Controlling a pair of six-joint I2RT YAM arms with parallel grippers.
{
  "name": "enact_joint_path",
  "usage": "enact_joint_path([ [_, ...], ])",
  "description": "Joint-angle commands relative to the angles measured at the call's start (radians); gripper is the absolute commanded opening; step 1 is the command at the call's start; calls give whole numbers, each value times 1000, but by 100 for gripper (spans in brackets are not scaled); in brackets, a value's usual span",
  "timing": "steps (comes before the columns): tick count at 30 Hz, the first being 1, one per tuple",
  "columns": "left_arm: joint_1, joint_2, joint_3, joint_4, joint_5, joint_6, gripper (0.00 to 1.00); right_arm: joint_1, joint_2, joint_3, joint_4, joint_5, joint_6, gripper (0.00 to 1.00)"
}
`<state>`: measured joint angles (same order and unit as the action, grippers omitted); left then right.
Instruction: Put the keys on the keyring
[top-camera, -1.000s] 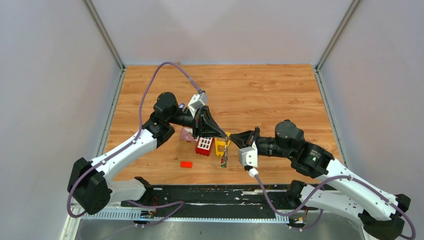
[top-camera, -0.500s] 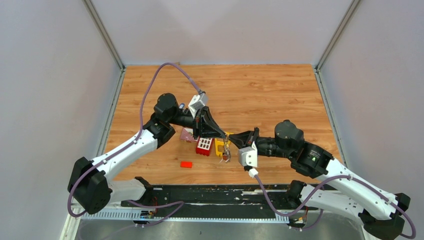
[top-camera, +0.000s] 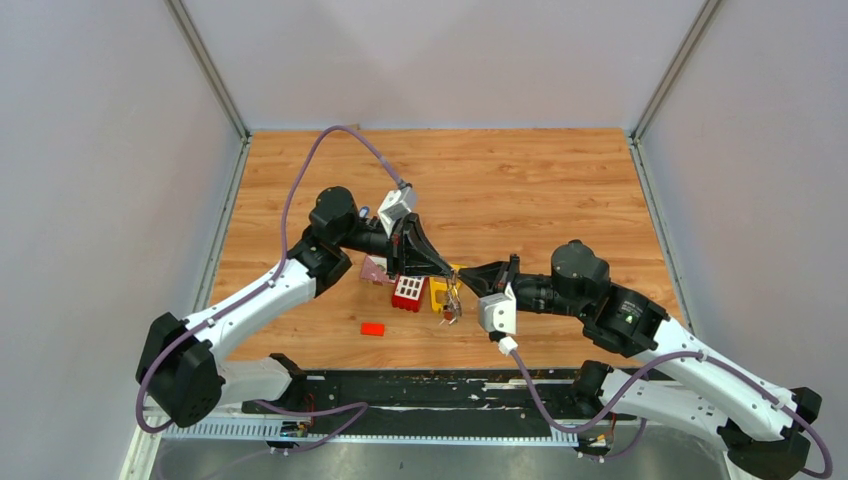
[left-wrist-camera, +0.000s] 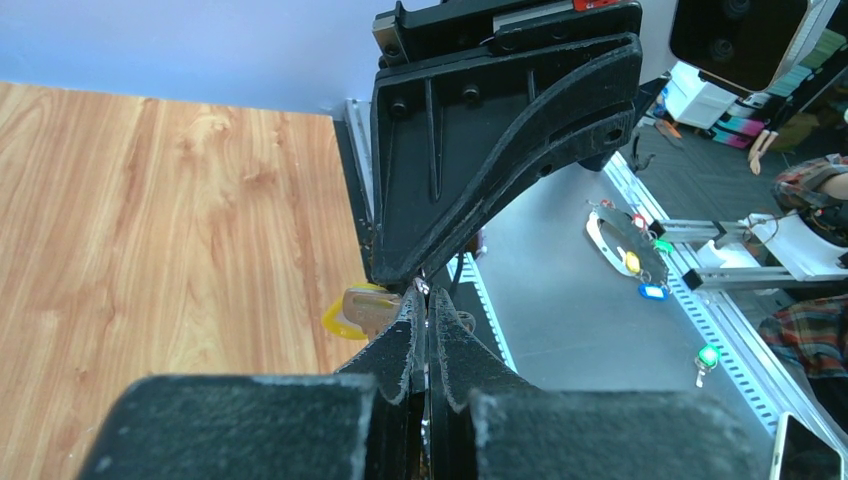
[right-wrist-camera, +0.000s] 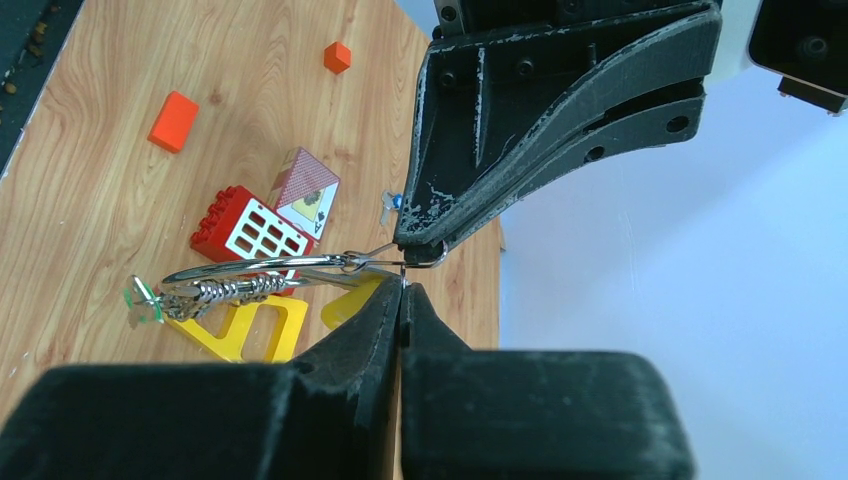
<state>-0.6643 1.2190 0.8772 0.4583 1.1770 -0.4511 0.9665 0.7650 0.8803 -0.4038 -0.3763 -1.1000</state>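
Observation:
The two grippers meet tip to tip above the table. The keyring (right-wrist-camera: 262, 266) shows edge-on as a thin silver ring with a coiled chain and a green tag (right-wrist-camera: 141, 300) hanging from it. My left gripper (top-camera: 441, 270) is shut on the ring's small end loop (right-wrist-camera: 428, 262). My right gripper (right-wrist-camera: 402, 290) is shut on a thin wire of the ring. A yellow-headed key (left-wrist-camera: 358, 310) lies right beside my left gripper (left-wrist-camera: 428, 296), touching the fingers. The hanging bunch (top-camera: 451, 309) shows below both tips. Other keys are in view.
On the wooden table below lie a yellow triangular frame (right-wrist-camera: 242, 330), a red holed brick (right-wrist-camera: 243, 229), a toy house block with a pink roof and two orange blocks (right-wrist-camera: 174, 120) (right-wrist-camera: 337, 57). The orange block also shows in the top view (top-camera: 373, 328).
The bunch hanging below the grippers has risen slightly and swung a little right. Both arms have hardly moved and both grippers stay shut.

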Motion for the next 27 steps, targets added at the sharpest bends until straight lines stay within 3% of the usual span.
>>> enact_joint_path([
  [1, -4, 1, -4, 52, -5, -8, 0, 5, -18, 14, 42, -4, 20, 0],
  [27, -15, 17, -11, 67, -10, -9, 0, 10, -15, 19, 56, -12, 41, 0],
])
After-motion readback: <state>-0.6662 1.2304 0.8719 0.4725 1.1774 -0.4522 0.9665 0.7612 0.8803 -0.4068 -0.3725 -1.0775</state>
